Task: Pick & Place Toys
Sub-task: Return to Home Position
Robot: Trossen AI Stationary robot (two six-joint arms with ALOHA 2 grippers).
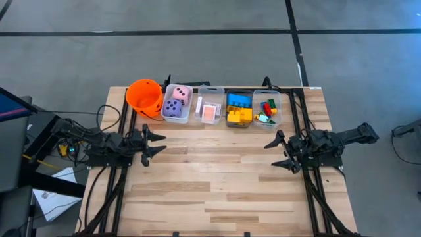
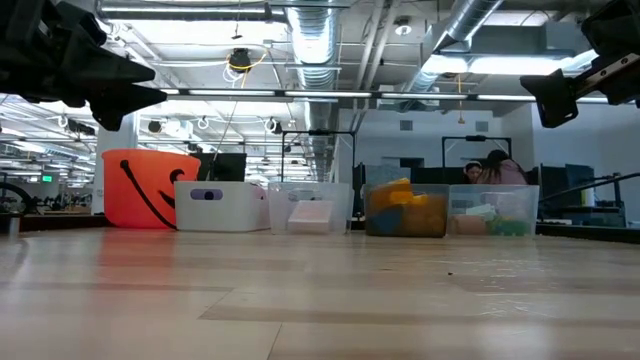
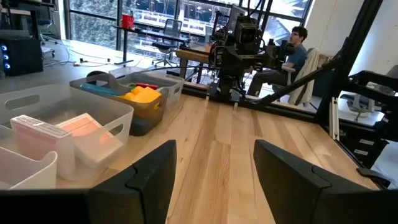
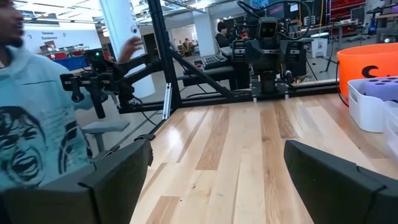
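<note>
Hovering apart, left claw (image 1: 161,143) and right claw (image 1: 273,154) both gape empty; orange bucket (image 1: 144,97) and filled bins (image 1: 211,88) stand beyond them.

Level across the wooden table (image 2: 320,300): 5 containers in a row at the far side, orange bucket (image 2: 150,188), white bin (image 2: 220,207), clear bin (image 2: 335,190) holding pink cards (image 2: 310,214), 4th bin (image 2: 405,222) heaped with yellow bricks (image 2: 400,192), then the 5th bin (image 2: 495,210). Left arm (image 2: 70,60) and right arm (image 2: 590,70) hang in the top corners.
</note>
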